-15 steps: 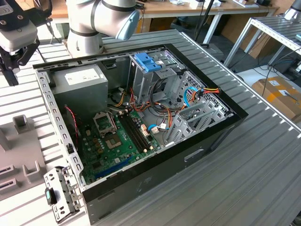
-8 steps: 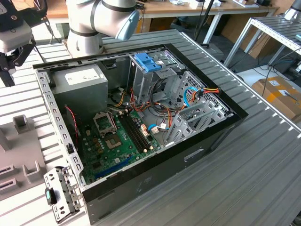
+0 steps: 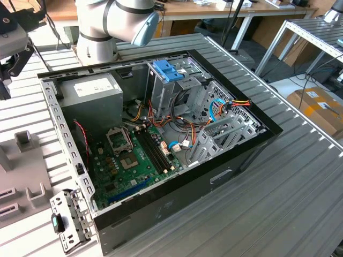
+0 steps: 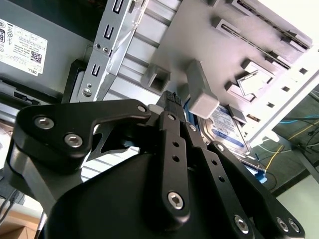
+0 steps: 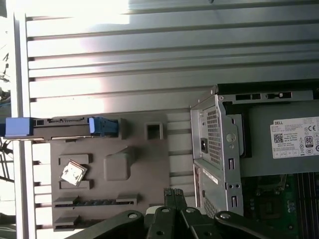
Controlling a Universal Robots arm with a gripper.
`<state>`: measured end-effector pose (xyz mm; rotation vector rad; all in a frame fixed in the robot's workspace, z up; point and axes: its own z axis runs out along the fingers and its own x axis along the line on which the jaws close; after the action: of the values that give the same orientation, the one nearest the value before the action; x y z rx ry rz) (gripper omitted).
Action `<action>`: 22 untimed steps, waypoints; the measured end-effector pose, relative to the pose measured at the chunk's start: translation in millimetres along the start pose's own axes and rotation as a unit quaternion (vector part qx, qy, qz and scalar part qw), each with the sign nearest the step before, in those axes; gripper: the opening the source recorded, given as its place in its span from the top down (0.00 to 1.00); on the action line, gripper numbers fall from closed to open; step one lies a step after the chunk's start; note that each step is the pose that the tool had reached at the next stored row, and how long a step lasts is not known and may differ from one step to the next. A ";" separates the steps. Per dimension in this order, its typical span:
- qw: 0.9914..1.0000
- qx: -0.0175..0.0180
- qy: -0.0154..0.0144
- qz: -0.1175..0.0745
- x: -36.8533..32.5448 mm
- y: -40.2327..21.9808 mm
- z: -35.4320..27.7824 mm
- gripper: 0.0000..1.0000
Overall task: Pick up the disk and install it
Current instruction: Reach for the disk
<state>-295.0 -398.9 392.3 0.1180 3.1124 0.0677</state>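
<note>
The disk stands on its edge in a slot of a grey fixture plate. In the first wrist view it is edge-on, a thin dark strip with bright blue rail pieces at both ends. In the second wrist view part of its flat face shows, with a pale label carrying a blue band; a grey block of the plate hides some of it. A small square chip lies in another pocket of the plate, apart from the disk.

The gripper hangs over the plate's edge nearest the computer case, clear of the disk. Its jaws are together and hold nothing. Bare ribbed table lies open along the disk's slot.

In the exterior view the case lies open on the table. Inside are the grey power supply, a green motherboard and a paler blue tray atop the drive cage. The arm rises behind the case. Beyond the table are other desks and a cardboard box on the floor.
</note>
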 end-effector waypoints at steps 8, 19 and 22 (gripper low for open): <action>1.000 0.000 0.000 0.000 7.4 -0.6 -0.2 0.89; 1.000 0.000 0.000 0.000 18.4 -1.4 -0.5 0.89; 1.000 0.000 0.000 0.000 22.4 -1.7 -0.6 0.89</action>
<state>-317.5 -398.9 392.2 0.1181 3.1124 0.0677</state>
